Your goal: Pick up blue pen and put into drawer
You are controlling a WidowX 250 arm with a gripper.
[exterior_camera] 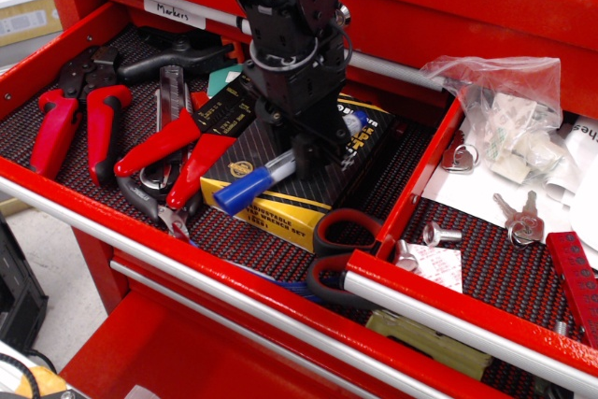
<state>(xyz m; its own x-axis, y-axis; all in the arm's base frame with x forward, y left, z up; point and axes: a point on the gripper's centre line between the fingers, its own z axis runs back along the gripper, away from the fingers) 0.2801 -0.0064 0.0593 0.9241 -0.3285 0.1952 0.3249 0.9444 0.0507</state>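
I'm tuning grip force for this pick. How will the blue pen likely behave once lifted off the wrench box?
The blue pen looks rigid, so it should not flex. Its round barrel would probably roll if released on the flat wrench box. The gripper sits near the middle of the pen, between cap and end, so tilting seems unlikely; the smooth barrel may slip under a light squeeze.
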